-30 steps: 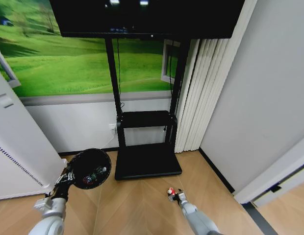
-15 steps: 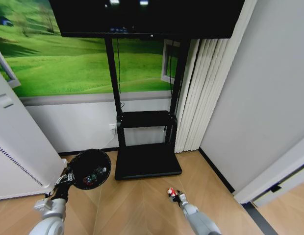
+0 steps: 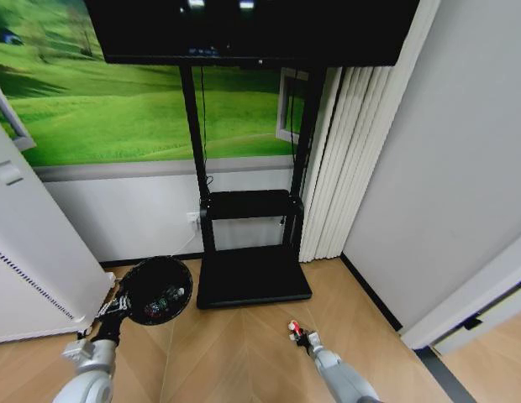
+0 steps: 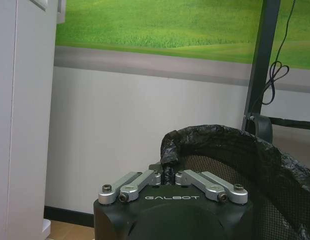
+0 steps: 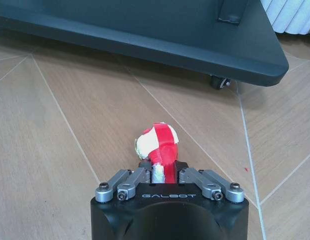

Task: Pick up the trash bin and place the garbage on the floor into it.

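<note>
The trash bin (image 3: pixel 155 290) is held off the floor to the left of the black TV stand base (image 3: pixel 254 277), its lined rim clamped by the left end effector (image 4: pixel 167 176). A red-and-white packet (image 5: pixel 157 145) is pinched by the right end effector (image 5: pixel 165 172) just in front of that base, above the wooden floor (image 5: pixel 55 135).

One black trash bin (image 3: pixel 156 290) off the floor by the left wall, two litter pieces (image 3: pixel 162 300) visible inside it, one red-and-white packet (image 5: pixel 157 145) above the wooden floor (image 5: pixel 55 150), two grippers
</note>
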Controlling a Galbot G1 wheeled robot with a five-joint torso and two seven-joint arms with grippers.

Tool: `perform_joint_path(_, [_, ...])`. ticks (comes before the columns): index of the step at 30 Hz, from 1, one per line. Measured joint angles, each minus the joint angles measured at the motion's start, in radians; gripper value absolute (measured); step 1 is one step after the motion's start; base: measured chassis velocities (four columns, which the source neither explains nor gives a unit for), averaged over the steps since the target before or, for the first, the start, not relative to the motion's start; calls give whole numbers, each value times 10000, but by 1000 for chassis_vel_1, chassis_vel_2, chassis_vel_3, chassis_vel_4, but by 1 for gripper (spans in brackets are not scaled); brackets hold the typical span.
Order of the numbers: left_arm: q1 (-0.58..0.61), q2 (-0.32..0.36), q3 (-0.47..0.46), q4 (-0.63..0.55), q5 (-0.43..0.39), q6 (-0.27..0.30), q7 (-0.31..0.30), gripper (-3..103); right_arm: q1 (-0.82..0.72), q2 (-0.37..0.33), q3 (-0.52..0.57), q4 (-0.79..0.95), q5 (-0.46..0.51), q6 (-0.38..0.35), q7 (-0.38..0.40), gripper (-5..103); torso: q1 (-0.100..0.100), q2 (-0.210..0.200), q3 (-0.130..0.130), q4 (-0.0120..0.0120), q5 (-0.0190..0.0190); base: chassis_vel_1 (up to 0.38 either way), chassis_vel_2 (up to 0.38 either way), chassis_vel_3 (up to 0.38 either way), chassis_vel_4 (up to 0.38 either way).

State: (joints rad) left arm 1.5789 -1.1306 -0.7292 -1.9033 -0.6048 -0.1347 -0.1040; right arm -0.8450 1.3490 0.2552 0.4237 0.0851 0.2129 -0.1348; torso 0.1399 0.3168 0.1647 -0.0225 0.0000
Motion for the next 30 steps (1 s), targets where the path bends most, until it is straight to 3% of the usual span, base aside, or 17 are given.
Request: perform_joint_path(30, [-35, -50, 153, 84, 125, 0, 11, 7, -163, -95, 196, 60, -27, 70, -120, 21, 0, 0, 0, 0, 0, 0, 0, 0, 0])
